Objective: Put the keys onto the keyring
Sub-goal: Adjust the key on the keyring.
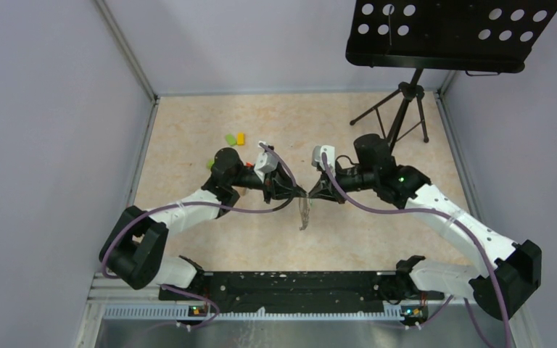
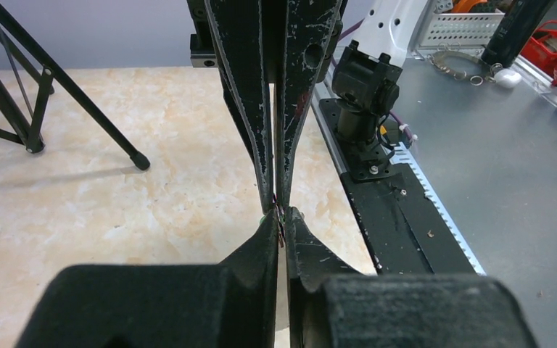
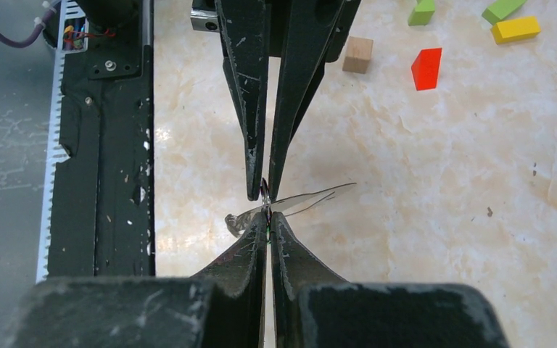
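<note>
My two grippers meet tip to tip above the middle of the table, the left gripper (image 1: 301,194) and the right gripper (image 1: 314,194). A thin oval keyring (image 3: 319,196) runs through the spot where the tips meet and hangs below them (image 1: 304,216). A small silvery lump (image 3: 236,221) sits at its near end. The left gripper (image 2: 283,216) is pinched on a thin dark edge, which looks like the keyring. The right gripper (image 3: 268,216) is shut on a thin key with a sliver of green showing (image 3: 267,232). Other keys are out of view.
Small green (image 1: 230,139) and yellow (image 1: 241,138) blocks lie behind the left arm. A red block (image 3: 426,69) and a wooden cube (image 3: 357,55) lie near them. A music stand tripod (image 1: 406,101) stands at the back right. A black rail (image 1: 290,286) lines the near edge.
</note>
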